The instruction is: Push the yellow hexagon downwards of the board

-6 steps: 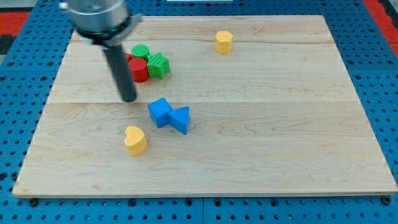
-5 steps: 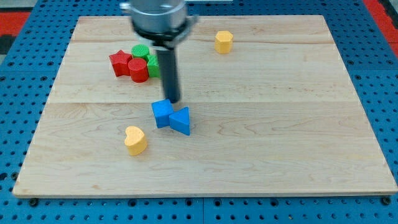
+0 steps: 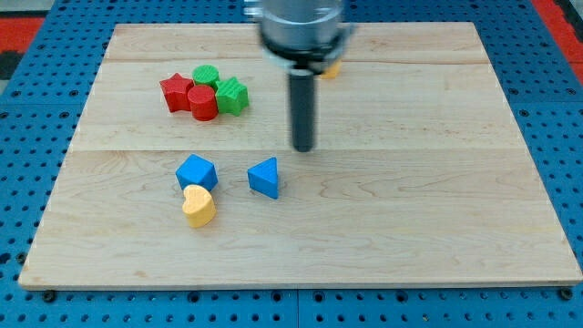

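No pincer fitted: arm ends in a straight dark rod, so nothing to spread, press together or pinch with. Rod's lower end, my tip (image 3: pixel 302 148), down on the pale wooden bench (image 3: pixel 437 182) near mid-board, touching no block.

Small yellow hexagon block (image 3: pixel 333 69) located near the view's top edge, largely hidden behind the grey arm housing (image 3: pixel 301 27); only its right-hand lower part visible. Well apart from my tip, up and slightly to the view's right of it.

Handling, as a judgement: light, rigid, probably smooth plastic, likely to slide freely on the wood and to turn or slip sideways if struck off-centre. Not to be gripped; contact best made on the face toward the view's top, square and centred, then driven toward the view's bottom. Path below it appears unobstructed.

Arm pose: rod roughly upright, housing overhead at the view's top centre.

Other items noted: blue triangular block (image 3: pixel 264 177) just down-left of my tip, not touching; blue cube (image 3: pixel 196 171) touching yellow heart block (image 3: pixel 199 206) below it; cluster at upper left of red star block (image 3: pixel 177 92), red cylinder (image 3: pixel 203 103), green cylinder (image 3: pixel 206 75) and green star block (image 3: pixel 232 95), packed together.
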Action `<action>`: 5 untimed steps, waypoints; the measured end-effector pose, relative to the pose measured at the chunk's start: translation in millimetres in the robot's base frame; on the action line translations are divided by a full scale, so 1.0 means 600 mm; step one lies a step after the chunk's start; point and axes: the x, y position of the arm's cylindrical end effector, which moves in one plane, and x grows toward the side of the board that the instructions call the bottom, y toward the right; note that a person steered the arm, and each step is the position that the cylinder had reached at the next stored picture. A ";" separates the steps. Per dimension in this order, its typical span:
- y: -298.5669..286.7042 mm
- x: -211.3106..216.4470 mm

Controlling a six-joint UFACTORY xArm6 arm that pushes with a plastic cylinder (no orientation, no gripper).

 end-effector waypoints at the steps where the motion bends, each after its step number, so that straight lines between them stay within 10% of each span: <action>1: -0.057 0.098; 2: -0.182 0.104; 5: 0.128 -0.128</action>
